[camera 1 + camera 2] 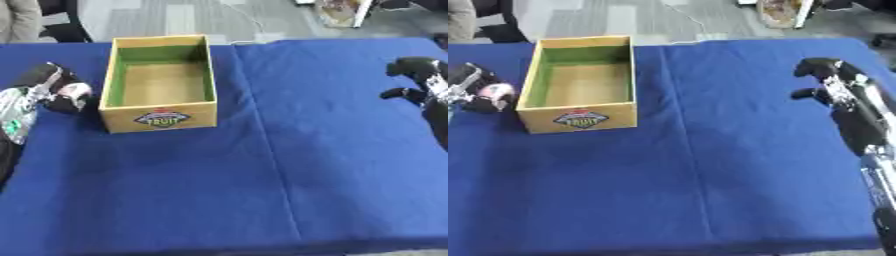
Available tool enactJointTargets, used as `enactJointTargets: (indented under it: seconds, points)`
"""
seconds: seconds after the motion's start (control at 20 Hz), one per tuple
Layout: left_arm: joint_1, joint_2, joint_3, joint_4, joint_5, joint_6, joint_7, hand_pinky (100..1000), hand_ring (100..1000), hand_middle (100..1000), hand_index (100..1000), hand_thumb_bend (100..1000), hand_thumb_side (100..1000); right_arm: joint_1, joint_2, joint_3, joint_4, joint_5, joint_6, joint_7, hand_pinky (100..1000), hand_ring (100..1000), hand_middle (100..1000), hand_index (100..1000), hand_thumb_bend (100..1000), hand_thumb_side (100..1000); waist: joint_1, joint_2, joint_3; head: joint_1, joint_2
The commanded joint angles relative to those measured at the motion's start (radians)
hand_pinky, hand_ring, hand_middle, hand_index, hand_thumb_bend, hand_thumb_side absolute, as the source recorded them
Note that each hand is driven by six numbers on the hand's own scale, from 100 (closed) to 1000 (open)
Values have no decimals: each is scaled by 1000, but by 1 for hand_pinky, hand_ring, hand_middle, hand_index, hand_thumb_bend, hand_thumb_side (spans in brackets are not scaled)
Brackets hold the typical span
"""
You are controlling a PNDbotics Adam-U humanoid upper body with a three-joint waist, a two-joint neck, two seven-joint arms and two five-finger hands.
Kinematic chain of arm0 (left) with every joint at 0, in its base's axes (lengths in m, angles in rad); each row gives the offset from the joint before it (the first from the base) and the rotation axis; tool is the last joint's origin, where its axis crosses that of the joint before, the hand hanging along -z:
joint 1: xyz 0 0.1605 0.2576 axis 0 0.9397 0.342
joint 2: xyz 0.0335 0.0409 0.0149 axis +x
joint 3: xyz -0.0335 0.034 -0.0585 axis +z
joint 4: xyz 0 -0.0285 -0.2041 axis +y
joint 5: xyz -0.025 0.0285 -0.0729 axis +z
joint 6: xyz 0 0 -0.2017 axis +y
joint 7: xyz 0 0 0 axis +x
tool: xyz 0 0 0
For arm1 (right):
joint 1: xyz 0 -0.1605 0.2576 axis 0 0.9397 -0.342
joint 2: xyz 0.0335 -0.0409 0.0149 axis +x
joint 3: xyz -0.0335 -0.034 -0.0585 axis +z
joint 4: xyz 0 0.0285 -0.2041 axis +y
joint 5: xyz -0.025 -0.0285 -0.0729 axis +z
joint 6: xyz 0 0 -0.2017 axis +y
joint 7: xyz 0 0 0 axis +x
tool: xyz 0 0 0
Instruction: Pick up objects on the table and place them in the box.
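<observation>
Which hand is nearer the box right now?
The left hand, curled just beside the box's left wall. The right hand is far off across the blue cloth, near the table's right edge.

The box (158,82) stands on the table (289,165) toward eleven o'clock from its middle. The left hand (54,89) lies just beside the box at nine o'clock; the right hand (826,80) sits well apart at three o'clock.

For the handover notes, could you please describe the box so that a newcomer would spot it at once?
On the blue-covered table, look toward the far left. The box stands there, open-topped, beside the left hand. Its yellow walls, green inner sides and front label set it apart.
</observation>
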Motion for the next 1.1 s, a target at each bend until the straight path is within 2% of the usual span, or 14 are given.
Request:
enactJointTargets:
  seconds: [0.05,0.2,0.35,0.5,0.6,0.8,1.1]
  points:
    - [-17,32,6,-40,-3,10,85,383,425,299,463,236,141,-14,-11,-6,-7,2,0,-1,644,926,658,773,100,608,0,-16,-1,2,3]
    - [-26,42,0,-73,17,9,137,379,423,289,452,223,136,-12,-12,-7,-7,2,0,-3,644,927,657,773,100,606,0,-19,-1,3,4]
    - [-47,55,-7,-127,61,4,144,379,428,285,451,205,131,-10,-14,-7,-7,2,0,-3,644,927,658,773,100,605,1,-22,1,2,7]
    - [-70,56,-26,-202,128,-9,130,385,436,290,455,193,120,-8,-14,-7,-6,2,0,-2,645,928,658,773,100,606,3,-25,2,3,10]
    - [-82,48,-53,-255,162,-23,109,402,446,306,471,217,117,-8,-13,-5,-6,3,1,-1,645,928,657,773,100,605,3,-26,3,4,12]
    - [-99,9,-112,-336,181,-50,55,416,452,317,481,225,120,-10,-6,2,-4,4,3,7,645,929,657,773,100,609,-1,-28,-4,15,12]
    - [-106,-71,-145,-297,116,-62,6,435,467,338,503,238,134,-16,1,9,-4,2,4,14,645,930,658,773,100,610,-4,-26,-25,37,10]
